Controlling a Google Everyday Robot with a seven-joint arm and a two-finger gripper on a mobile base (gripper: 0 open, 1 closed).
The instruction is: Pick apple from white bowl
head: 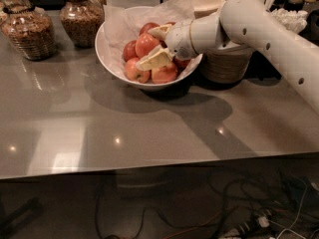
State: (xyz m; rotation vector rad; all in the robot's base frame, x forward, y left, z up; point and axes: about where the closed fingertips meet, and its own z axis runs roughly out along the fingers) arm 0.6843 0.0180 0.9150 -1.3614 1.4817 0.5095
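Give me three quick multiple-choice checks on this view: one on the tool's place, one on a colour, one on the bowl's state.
1. Where is the tool?
A. Over the jars
B. In the bowl, among the apples
C. At the table's front edge

2. What colour are the apples?
A. Green
B. Blue
C. Red

3. How does the bowl stand?
A. Upright, lined with paper
B. Tipped on its side
C. Upside down

Key: 1 B, the tool's tip sits on the fruit inside the rim. 2 C, the apples show red skin with some paler patches. 3 A, the bowl's mouth faces up and white paper rises past its rim.
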